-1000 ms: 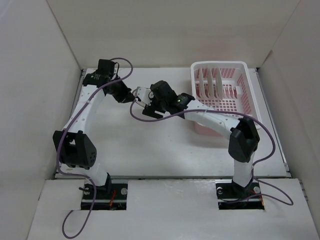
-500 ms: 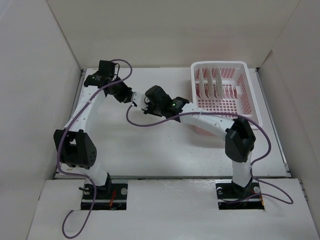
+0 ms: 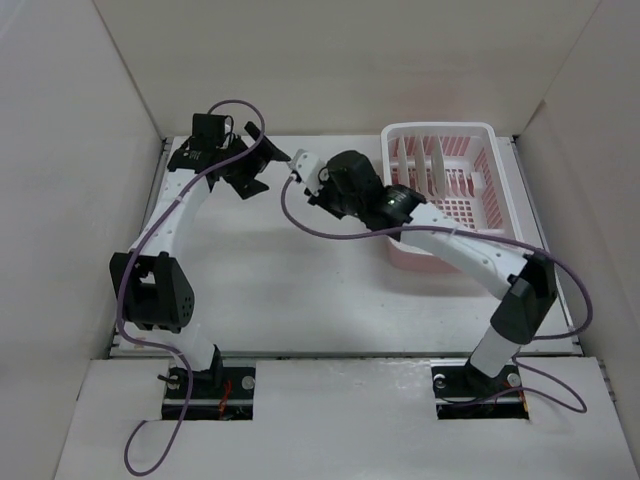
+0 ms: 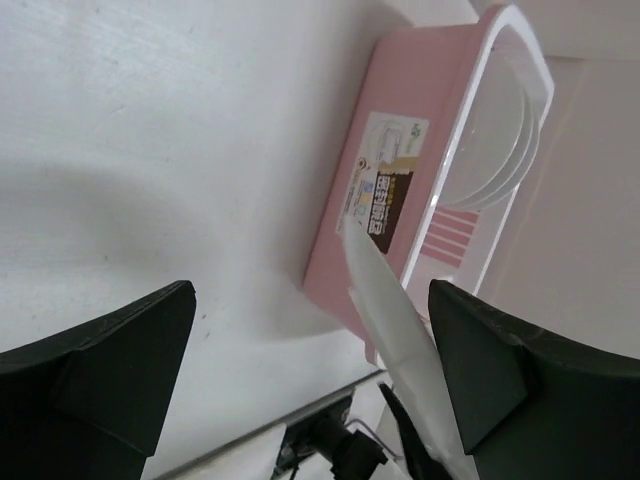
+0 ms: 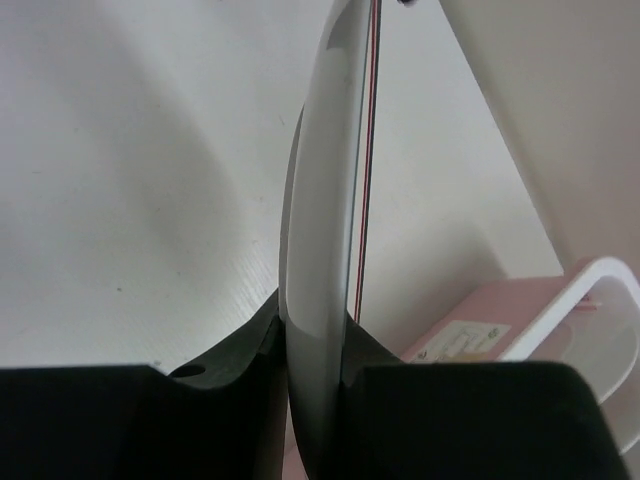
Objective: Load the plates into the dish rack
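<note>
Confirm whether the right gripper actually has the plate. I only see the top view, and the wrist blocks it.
Observer: Yes. In the right wrist view the plate stands edge-on, pinched between both fingers of the right gripper.
Operator: And the other arm?
Observer: The left gripper is wide open in its own view. The plate's edge runs through the gap between its fingers.
Operator: Any marking on that plate?
Observer: A thin dark line with a reddish tint runs along its rim.
</note>
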{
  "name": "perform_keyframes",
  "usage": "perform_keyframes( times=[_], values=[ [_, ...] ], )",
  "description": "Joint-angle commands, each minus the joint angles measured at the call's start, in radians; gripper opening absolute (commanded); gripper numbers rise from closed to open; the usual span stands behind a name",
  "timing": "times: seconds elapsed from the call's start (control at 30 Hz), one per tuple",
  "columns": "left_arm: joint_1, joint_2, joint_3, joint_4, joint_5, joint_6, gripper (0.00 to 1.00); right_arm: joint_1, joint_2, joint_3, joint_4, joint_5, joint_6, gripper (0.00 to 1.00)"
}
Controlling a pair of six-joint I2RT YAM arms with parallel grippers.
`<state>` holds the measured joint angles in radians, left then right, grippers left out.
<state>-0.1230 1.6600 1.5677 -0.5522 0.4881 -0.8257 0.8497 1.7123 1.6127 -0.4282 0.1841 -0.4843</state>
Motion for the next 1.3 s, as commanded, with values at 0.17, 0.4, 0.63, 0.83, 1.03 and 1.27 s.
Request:
perform_keyframes(
  times=[0.17, 0.4, 0.63, 0.83, 1.03, 1.27],
  values=[
    [0.039, 0.024, -0.182, 0.058, -0.092, 0.076, 1.00, -0.349, -0.327, 0.010, 0.169, 0.109, 0.302, 0.03],
    [0.008, 0.052, -0.248, 0.112, -0.072, 0.066, 1.00, -0.665, -0.373, -0.036, 0.197, 0.009, 0.382, 0.01],
    [-0.032, 0.063, -0.238, 0.112, -0.072, 0.075, 1.00, -0.816, -0.241, -0.036, 0.197, -0.067, 0.424, 0.01],
    [-0.032, 0.053, -0.247, 0.092, -0.092, 0.097, 1.00, -0.897, -0.145, -0.056, 0.206, -0.198, 0.503, 0.01],
    [-0.032, 0.035, -0.268, 0.092, -0.112, 0.117, 1.00, -0.920, -0.108, -0.077, 0.217, -0.276, 0.524, 0.01],
    [-0.023, 0.035, -0.268, 0.083, -0.112, 0.117, 1.00, -0.920, -0.040, -0.106, 0.217, -0.319, 0.533, 0.01]
  ],
)
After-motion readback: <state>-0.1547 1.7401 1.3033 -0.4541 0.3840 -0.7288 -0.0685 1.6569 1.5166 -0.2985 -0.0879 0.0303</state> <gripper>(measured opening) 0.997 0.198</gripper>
